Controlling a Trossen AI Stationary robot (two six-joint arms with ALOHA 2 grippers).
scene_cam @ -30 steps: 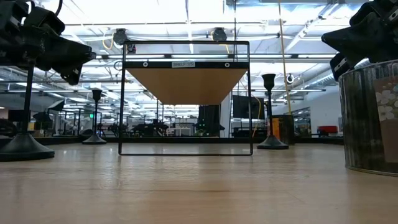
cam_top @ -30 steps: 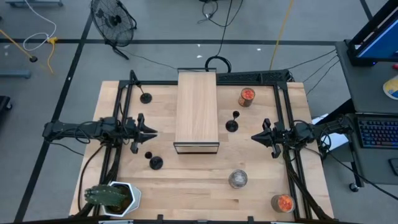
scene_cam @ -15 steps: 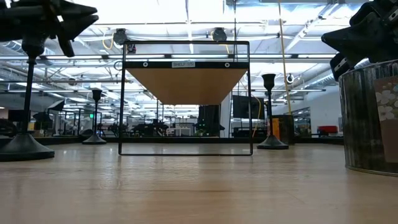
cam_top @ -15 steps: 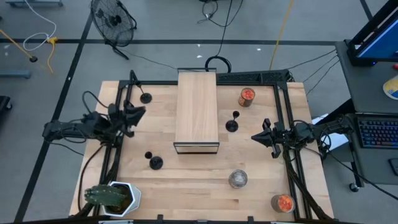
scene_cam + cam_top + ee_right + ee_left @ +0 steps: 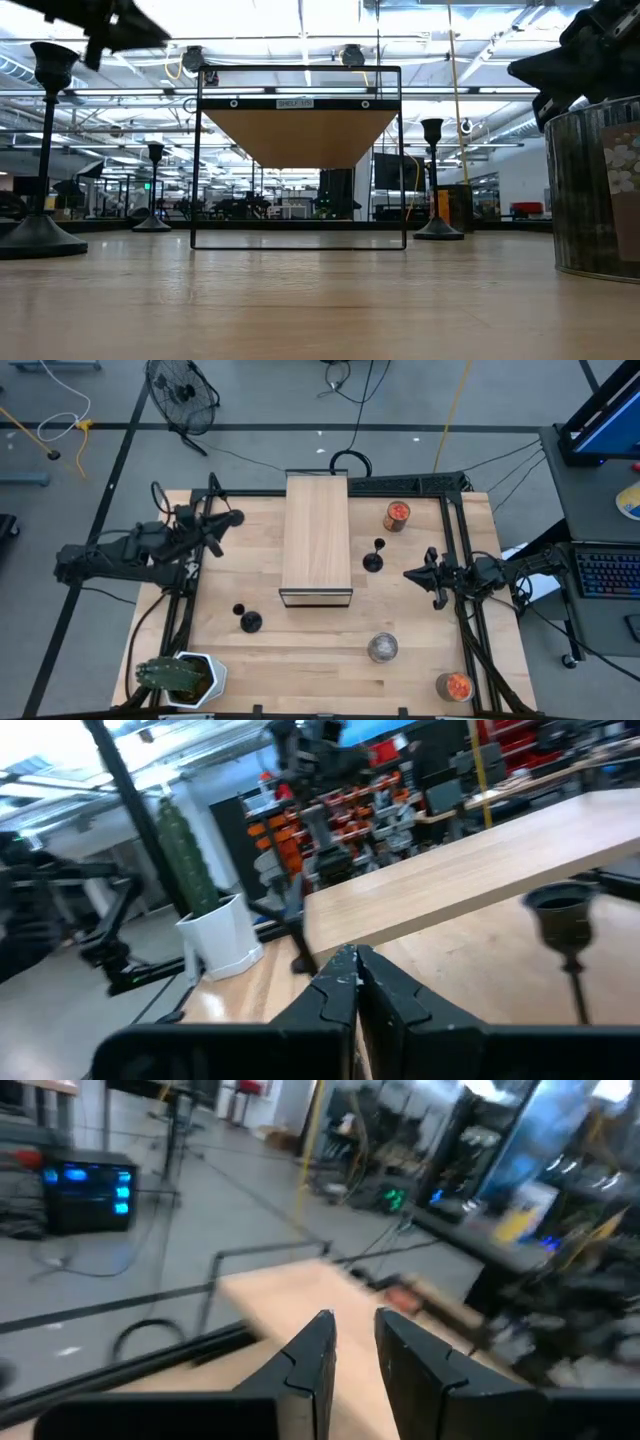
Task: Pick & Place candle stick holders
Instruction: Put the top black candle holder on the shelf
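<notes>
While the left hand (image 5: 222, 523) gapes slightly, it holds nothing

- Shelf (image 5: 317, 538): centre-rear of my table (image 5: 300, 660).
- Candle stick holders: one (image 5: 234, 517) rear-left, one (image 5: 250, 622) front-left, one (image 5: 372, 561) right of shelf.
- Potted plant (image 5: 178, 676): front-left corner.

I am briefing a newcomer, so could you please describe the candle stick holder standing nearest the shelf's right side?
Find the long wooden shelf in the table's middle. Just off its right edge stands a black candle stick holder, round base and thin stem. Unlike the orange-filled glass jar behind it, it is slim and all black.
</notes>
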